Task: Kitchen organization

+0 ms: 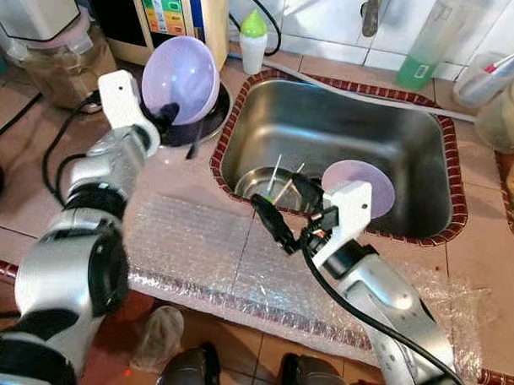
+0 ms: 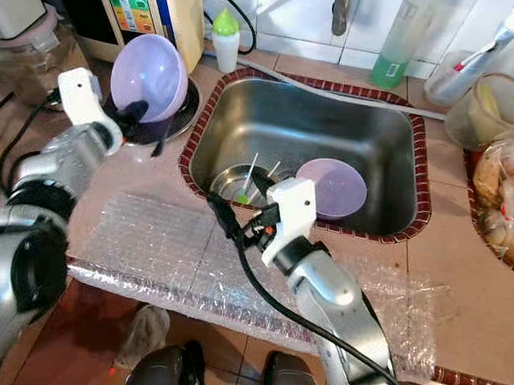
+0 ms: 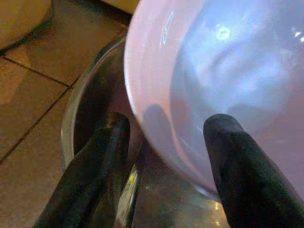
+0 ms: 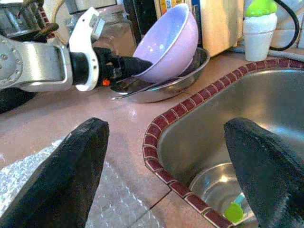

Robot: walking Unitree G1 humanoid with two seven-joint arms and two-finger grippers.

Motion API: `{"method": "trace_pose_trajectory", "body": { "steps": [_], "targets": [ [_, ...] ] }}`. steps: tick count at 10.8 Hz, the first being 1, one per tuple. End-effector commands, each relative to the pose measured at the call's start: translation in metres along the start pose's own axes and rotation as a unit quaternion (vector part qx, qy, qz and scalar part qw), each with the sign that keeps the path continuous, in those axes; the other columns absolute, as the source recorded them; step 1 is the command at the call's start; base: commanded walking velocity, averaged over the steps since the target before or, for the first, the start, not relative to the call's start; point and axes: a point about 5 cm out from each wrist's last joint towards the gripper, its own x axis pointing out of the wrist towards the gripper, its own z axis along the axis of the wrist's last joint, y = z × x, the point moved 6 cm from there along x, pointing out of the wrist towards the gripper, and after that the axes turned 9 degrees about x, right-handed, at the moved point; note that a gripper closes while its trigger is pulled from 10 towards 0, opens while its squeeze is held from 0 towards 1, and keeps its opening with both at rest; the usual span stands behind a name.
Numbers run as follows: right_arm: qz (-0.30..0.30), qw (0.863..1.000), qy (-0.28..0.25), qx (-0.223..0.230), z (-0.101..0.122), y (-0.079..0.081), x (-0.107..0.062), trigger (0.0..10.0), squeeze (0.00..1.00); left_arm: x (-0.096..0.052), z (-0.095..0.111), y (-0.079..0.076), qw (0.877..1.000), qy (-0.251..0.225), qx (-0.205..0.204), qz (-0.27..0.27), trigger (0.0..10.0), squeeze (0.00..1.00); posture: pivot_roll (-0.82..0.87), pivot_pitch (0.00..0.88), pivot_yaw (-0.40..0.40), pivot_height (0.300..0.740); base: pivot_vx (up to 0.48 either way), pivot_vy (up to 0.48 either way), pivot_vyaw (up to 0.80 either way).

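Observation:
A lilac bowl [image 1: 181,76] stands steeply tilted, its lower rim in a shallow metal dish [image 1: 213,122] left of the sink. My left gripper [image 3: 166,128] is open astride that rim: one finger [image 3: 102,161] outside in the dish, the other [image 3: 237,166] inside the bowl [image 3: 228,61]. My right gripper [image 1: 282,203] is open and holds nothing, hovering over the sink's front left rim. In the steel sink [image 1: 352,120] lies a lilac bowl [image 1: 363,183] beside a small metal bowl [image 1: 256,180] holding thin sticks and something green.
Bubble wrap [image 1: 196,241] covers the front counter. A water appliance [image 1: 175,12] and a green-capped white bottle [image 1: 253,42] stand behind the dish, a blender jar [image 1: 51,54] far left. A green bottle [image 1: 427,42], containers [image 1: 503,100] and bagged food [image 2: 502,201] are at the right.

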Motion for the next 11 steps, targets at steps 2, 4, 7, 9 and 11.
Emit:
{"method": "trace_pose_trajectory", "body": {
  "steps": [2,4,7,9,11],
  "targets": [
    [0.006,1.0,-0.002,0.001,-0.002,0.001,0.004,10.0,0.0,-0.006,-0.021,0.011,0.999,0.038,0.012,0.005,7.7,0.0,-0.15,0.152,0.062,0.74,0.0,0.0,0.0],
    [0.007,1.0,-0.005,0.001,-0.001,0.0,0.007,10.0,0.0,-0.014,-0.022,0.014,0.999,0.043,0.026,-0.001,8.1,0.0,-0.14,0.145,0.067,0.74,0.0,0.0,0.0],
    [0.007,1.0,-0.009,0.001,-0.002,-0.002,0.01,10.0,0.0,-0.029,-0.031,0.016,0.998,0.059,0.037,-0.011,7.4,0.0,-0.12,0.134,0.071,0.74,0.0,0.0,0.0],
    [0.013,1.0,-0.015,0.002,-0.001,-0.001,0.014,10.0,0.0,-0.047,-0.043,0.011,0.995,0.078,0.048,-0.027,6.9,0.0,-0.11,0.129,0.072,0.74,0.0,0.0,0.0],
    [0.027,0.999,-0.028,0.001,0.008,-0.005,0.019,10.0,0.0,-0.066,-0.055,-0.002,0.992,0.096,0.057,-0.054,6.3,0.0,-0.08,0.117,0.073,0.74,0.0,0.0,0.0]
  ]
}}
